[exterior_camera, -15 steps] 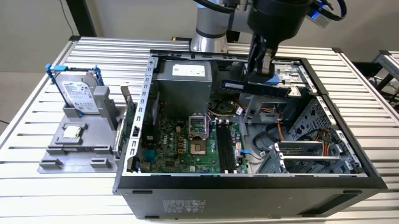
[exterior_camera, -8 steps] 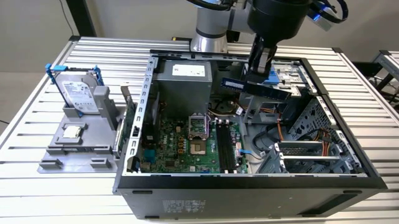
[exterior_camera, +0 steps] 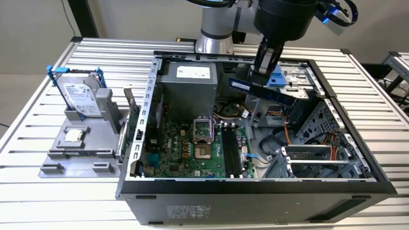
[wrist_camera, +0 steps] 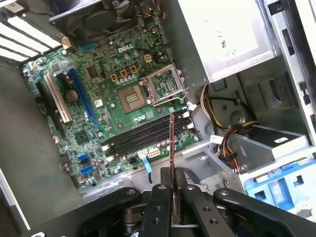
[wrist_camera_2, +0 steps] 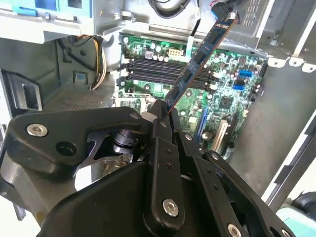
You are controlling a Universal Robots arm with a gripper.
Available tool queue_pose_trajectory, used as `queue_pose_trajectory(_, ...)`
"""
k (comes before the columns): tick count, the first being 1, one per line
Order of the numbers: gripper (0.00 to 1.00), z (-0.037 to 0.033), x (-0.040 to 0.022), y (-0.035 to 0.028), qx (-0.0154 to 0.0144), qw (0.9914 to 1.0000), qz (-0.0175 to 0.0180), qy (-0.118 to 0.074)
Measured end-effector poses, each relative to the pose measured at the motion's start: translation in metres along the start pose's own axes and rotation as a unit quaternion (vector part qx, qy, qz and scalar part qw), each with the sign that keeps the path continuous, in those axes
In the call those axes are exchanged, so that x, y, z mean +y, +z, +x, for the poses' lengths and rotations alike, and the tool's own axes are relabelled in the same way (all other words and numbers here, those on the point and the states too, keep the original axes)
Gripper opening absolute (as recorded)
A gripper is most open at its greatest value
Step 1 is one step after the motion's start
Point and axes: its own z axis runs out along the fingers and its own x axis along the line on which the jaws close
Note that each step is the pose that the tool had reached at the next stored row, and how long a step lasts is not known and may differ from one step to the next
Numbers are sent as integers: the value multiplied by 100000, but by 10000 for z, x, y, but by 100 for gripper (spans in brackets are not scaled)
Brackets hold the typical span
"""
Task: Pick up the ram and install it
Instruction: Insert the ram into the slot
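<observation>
Ram (wrist_camera_2: 200, 61) tight in the pincer's (wrist_camera_2: 162, 112) grip

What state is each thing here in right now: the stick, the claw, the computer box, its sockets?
ram: held in the air over the open case, not in a slot.
gripper: shut on the ram.
computer case: lying on its side, open on top.
memory slots: empty.
processor socket: cover flipped open.
hard drive: standing upright in a grey holder outside the case.
</observation>
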Motion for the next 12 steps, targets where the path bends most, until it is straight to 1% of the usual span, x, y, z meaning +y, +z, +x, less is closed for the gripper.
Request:
queue_pose_trajectory(3,0,0,0,0,-33,99975,57,2251)
queue_pose_trajectory(6,0,0,0,0,-57,99898,116,4504)
queue_pose_trajectory(9,0,0,0,1,-88,99765,177,6852)
queue_pose_trajectory(11,0,0,0,0,-104,99635,221,8532)
queue_pose_trajectory(12,0,0,0,0,-112,99556,243,9409)
